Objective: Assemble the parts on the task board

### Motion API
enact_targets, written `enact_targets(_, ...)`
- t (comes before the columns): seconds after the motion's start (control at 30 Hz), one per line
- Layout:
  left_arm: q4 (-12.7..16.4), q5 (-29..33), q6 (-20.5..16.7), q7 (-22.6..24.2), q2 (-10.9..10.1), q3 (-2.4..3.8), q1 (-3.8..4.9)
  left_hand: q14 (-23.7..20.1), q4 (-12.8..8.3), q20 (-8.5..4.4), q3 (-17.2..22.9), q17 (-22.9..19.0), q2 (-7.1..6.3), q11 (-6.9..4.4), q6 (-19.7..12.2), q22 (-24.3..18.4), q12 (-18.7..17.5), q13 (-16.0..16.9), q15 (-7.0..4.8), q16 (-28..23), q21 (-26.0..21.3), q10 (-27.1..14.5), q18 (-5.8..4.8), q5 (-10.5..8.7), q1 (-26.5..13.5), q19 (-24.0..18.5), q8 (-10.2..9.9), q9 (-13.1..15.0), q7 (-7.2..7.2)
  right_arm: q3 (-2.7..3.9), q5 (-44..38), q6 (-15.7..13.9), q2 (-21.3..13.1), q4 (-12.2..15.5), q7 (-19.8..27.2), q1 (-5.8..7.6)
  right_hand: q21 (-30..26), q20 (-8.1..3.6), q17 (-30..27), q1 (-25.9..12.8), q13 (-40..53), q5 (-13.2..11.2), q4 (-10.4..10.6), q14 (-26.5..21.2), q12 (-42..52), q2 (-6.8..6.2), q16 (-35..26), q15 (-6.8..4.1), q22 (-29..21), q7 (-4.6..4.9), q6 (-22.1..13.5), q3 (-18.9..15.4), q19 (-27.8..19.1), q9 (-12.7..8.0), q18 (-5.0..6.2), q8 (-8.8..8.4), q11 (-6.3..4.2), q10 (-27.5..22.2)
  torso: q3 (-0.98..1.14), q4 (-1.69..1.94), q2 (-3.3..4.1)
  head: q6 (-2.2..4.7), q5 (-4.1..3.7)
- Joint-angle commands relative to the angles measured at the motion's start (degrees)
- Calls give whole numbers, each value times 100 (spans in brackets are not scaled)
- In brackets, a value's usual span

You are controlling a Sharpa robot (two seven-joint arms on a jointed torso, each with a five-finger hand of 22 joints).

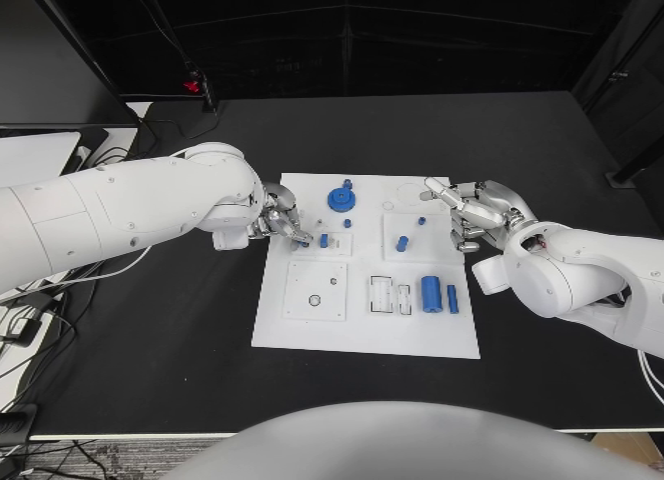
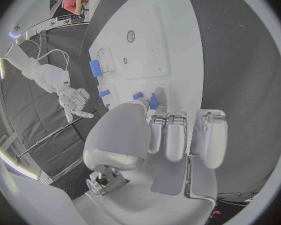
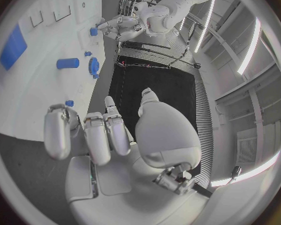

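Our left hand pinches a small blue part at the task board's left edge — nearer than our right hand, whose fingers hang apart, empty.

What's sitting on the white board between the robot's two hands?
In the head view, between the left hand and right hand, small blue parts lie on the task board: a small peg and a short cylinder.

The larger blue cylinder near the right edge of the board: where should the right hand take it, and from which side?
Judging by its pose, grip the larger blue cylinder across its middle, coming straight down. It lies flat on the task board, a thinner blue piece close alongside, so fingers should straddle its round sides carefully. The right hand looks empty.
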Motion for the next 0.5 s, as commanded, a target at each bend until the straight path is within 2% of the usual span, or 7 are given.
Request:
enact_targets(0.03,-3,-37,71,-99,17,3,2,590,-343,41,395,1510,235,-7,10,1510,-14,1493,-14,5,18,618,-37,38,157,598,4,5,-65,2,-21,-24,0,22,25,6,-18,7,1509,-2,1508,34,0,595,15,50,14,41,1112,143,-46,-37,-38,-6,76,25,25,606,-2,-3,4,-11,25)
enact_targets(0.27,-14,-93,63,-133,14,3,-3,590,-343,42,409,1510,229,-6,8,1510,-14,1493,-14,5,18,618,-37,35,149,598,3,8,-63,2,-21,-22,-2,30,45,6,-21,7,1509,-8,1508,37,2,595,15,52,14,41,1110,143,-49,-43,-41,-6,77,32,25,606,-3,-3,3,-13,32)
enact_targets(0.5,-49,-113,122,-142,36,3,-9,590,-343,43,418,1510,224,-5,7,1510,-14,1493,-14,5,18,618,-37,33,143,598,3,10,-62,2,-20,-21,-1,30,51,6,-21,7,1509,-8,1508,37,2,595,15,52,14,41,1110,143,-49,-43,-41,-6,77,32,25,606,-1,6,0,-13,77)
